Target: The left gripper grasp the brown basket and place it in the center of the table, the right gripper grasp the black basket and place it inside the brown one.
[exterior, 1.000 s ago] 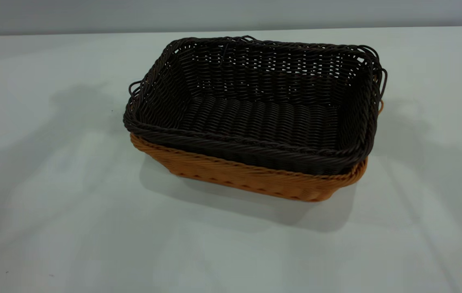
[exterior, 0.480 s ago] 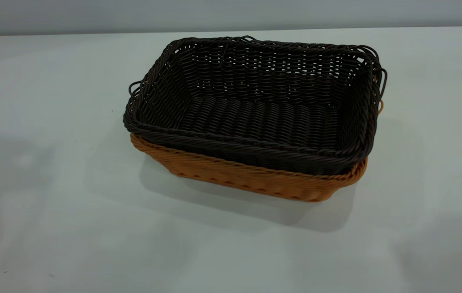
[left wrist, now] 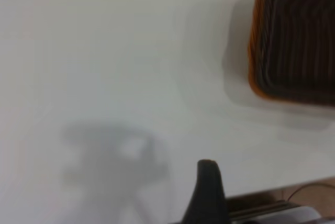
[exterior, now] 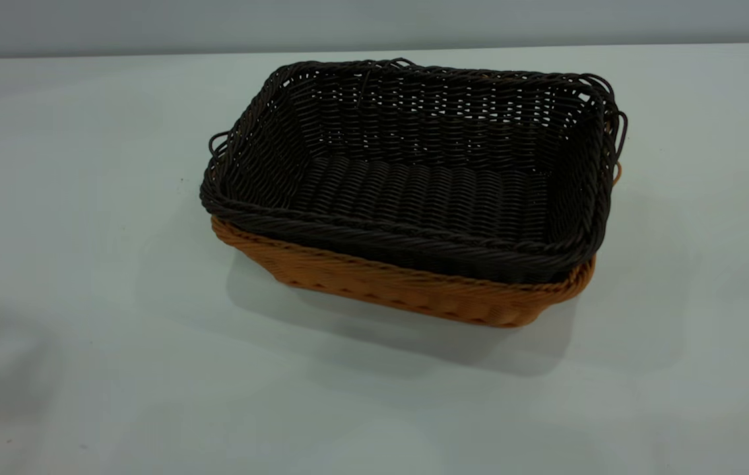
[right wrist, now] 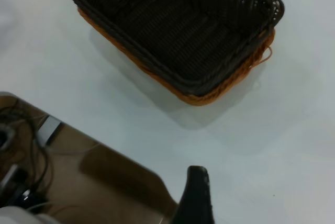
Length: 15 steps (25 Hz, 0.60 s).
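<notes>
Exterior view: black basket (exterior: 414, 178) nested inside brown basket (exterior: 414, 293) mid-table (exterior: 84, 264), well clear of my grippers; finger spread, can't tell.

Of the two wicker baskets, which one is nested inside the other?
The black basket sits inside the brown basket; only the brown one's rim and outer wall show beneath it, resting on the table.
</notes>
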Available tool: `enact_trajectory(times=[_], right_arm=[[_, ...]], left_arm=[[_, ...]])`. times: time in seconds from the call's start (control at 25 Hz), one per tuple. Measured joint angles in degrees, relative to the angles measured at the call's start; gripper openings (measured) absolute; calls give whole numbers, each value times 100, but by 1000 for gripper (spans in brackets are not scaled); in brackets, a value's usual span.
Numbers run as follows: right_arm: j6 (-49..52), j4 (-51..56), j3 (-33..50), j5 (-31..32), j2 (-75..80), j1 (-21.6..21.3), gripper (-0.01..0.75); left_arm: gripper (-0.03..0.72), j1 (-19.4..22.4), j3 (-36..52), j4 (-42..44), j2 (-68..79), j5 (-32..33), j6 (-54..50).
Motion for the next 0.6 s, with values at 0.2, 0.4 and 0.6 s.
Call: enact_trajectory(times=[0.2,0.4,0.6], right_arm=[[0,-297,597,-38,-776,0,582],[29,-458,1054,-174,-1317,0,582],[140,-486,1143,-179,-1861,0,582]], left_arm=[[542,0,856,-53,-1164,-14,92],[542,0,1413,-58,-2273,-97,162],[542,0,1927,-61,-3217,-91,257]])
